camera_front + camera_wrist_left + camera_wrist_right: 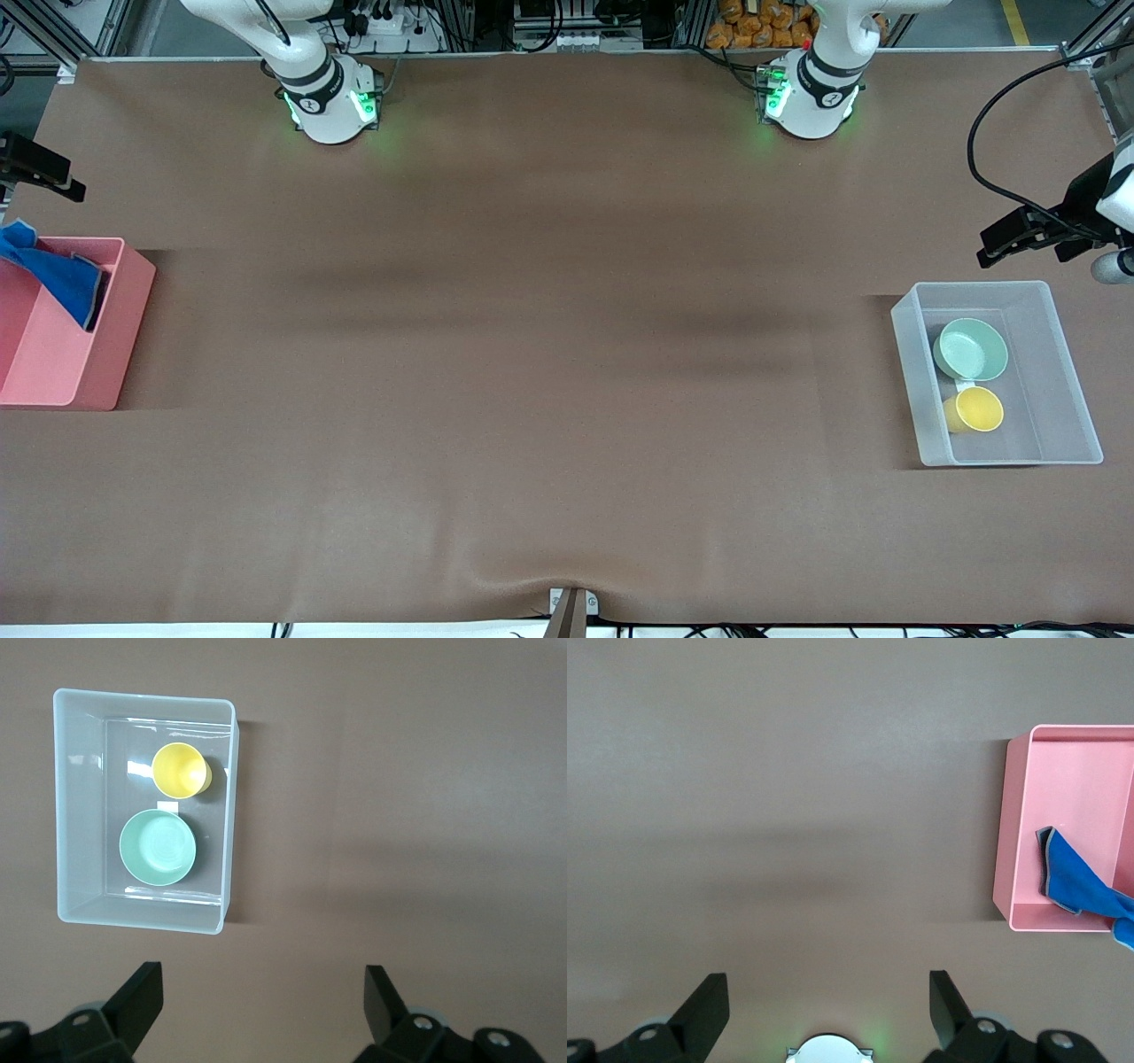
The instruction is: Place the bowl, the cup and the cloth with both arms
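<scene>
The mint-green bowl [973,348] and the yellow cup [977,409] sit side by side in a clear plastic bin [992,285] at the left arm's end of the table. Both show in the left wrist view, the bowl [158,847] and the cup [180,771]. The blue cloth [53,270] lies crumpled in a pink bin [133,292] at the right arm's end, one end draped over its rim; it also shows in the right wrist view [1081,881]. My left gripper [263,992] is open and empty over bare table beside the clear bin. My right gripper [828,997] is open and empty over bare table beside the pink bin.
The table is covered with a brown mat [549,354]. The two arm bases [332,106] [811,97] stand along the table's back edge. The left gripper [1001,244] and right gripper [53,173] show at the edges of the front view.
</scene>
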`<state>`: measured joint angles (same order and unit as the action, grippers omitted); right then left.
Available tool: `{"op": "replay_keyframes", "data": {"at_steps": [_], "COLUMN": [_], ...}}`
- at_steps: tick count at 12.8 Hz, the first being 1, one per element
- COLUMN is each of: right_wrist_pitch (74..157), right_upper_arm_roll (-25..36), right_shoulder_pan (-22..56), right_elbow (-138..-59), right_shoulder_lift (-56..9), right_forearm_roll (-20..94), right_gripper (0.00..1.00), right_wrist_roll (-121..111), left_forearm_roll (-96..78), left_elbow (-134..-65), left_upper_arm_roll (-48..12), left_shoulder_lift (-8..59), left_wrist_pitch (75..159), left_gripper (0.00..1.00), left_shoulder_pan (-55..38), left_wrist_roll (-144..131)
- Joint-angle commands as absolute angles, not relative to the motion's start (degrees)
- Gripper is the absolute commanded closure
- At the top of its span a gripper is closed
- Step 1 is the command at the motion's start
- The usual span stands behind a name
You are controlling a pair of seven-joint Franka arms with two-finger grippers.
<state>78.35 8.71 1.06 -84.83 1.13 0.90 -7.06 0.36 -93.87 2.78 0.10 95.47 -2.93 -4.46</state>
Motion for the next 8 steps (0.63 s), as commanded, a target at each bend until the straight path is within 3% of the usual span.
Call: {"op": "replay_keyframes", "data": {"at_steps": [1, 8], "right_wrist_pitch": [78.22, 78.31], "right_upper_arm_roll": [9.40, 9.40], "right_shoulder_pan": [2.02, 2.02], "right_elbow": [-84.73, -84.64], "right_shoulder_lift": [1.23, 1.14], "right_forearm_roll": [0.35, 0.35], "right_gripper": [0.00, 0.00], "right_wrist_roll": [-6.77, -6.77], "left_forearm_roll": [-0.62, -0.88], "left_elbow": [-92.29, -92.29], "left_upper_arm_roll": [2.02, 2.20], "left_shoulder_lift": [0.88, 0.97], "left_wrist_pitch": [94.75, 94.66], "left_gripper": [0.00, 0.00], "left_shoulder_pan": [-2.29, -2.72], "left_wrist_roll": [-3.96, -4.22]}}
